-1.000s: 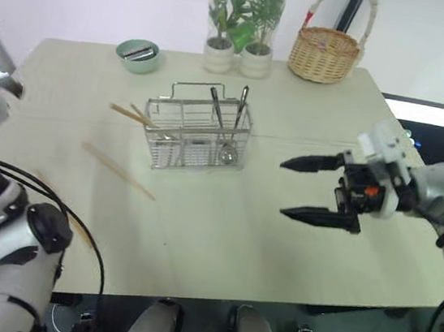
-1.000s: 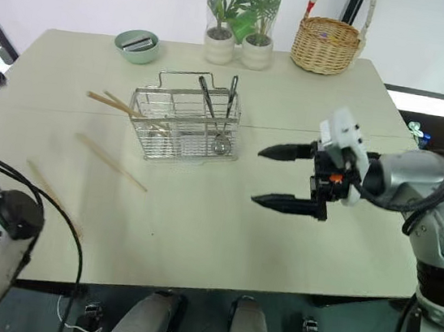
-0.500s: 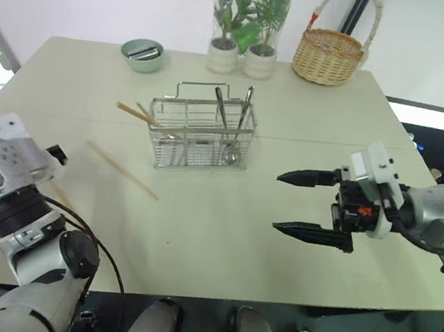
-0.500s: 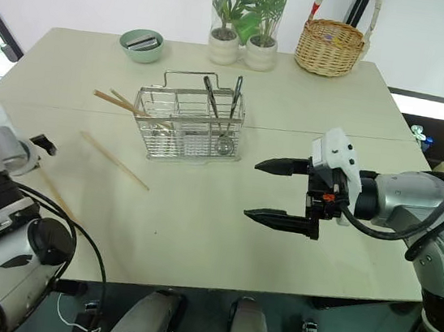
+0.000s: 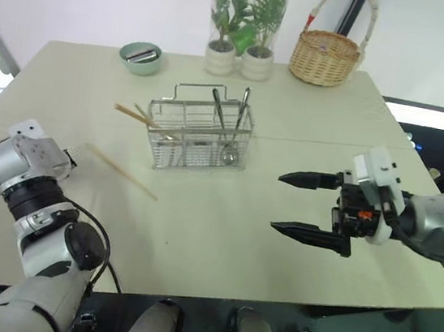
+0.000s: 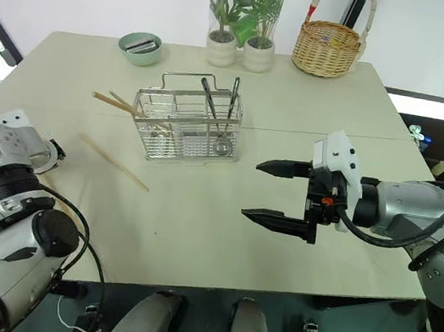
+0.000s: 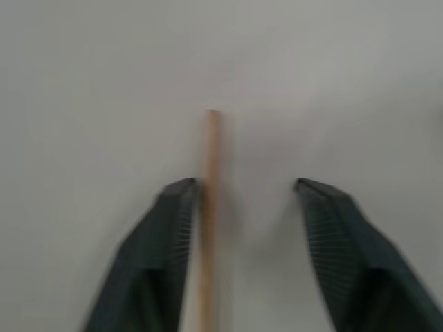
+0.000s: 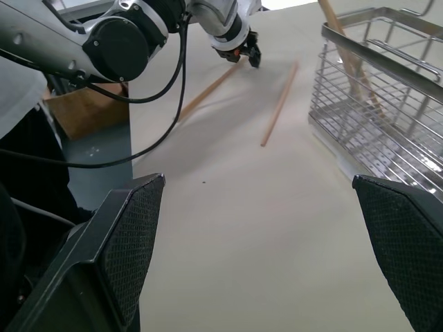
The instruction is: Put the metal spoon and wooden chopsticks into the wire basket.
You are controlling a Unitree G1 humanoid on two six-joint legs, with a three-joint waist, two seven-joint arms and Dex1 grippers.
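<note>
The small rectangular silver wire basket (image 5: 198,135) stands upright toward the far middle of the pale beige tabletop (image 5: 221,231). A slim shiny metal spoon (image 5: 232,135) already leans inside it, bowl down, beside another slender metal utensil (image 5: 219,110). Two pale tan wooden chopsticks (image 5: 134,114) rest in the basket with their ends jutting out over its left wall. One more chopstick (image 5: 120,171) lies flat on the tabletop to the basket's left, well apart from it. A further chopstick (image 7: 208,221) lies near the left edge, between the black fingers of the left gripper (image 7: 246,190); those fingers are spread around it, one just beside the stick, the other apart from it. The right gripper (image 5: 295,203) hovers over the tabletop right of the basket, its fingers spread wide and holding nothing. Along the far edge stand a green bowl (image 5: 142,56), two potted plants (image 5: 242,23) and a round woven wicker basket (image 5: 326,56).
</note>
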